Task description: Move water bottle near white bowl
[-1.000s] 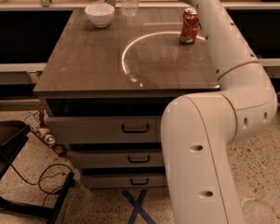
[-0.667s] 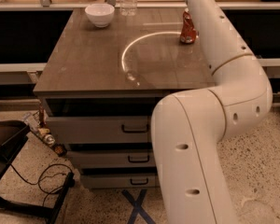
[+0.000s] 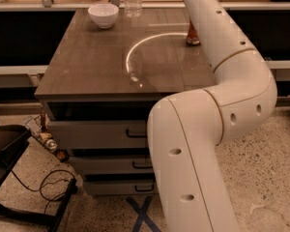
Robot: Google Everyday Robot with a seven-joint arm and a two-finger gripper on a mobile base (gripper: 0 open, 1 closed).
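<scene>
The water bottle, clear and ribbed, stands upright at the far edge of the table; its cap is cut off by the top of the view. The white bowl sits just left of it, a small gap apart. My white arm rises from the lower right and runs across the table's right side to the top edge, just right of the bottle. My gripper is past the top edge, out of view.
A red soda can stands at the table's right, mostly hidden behind my arm. Drawers sit under the tabletop. A dark chair, cables and small items lie on the floor at left.
My arm has swung left across the table's far right, and it now covers most of the red can. The bottle has moved slightly left; the bowl has not moved.
</scene>
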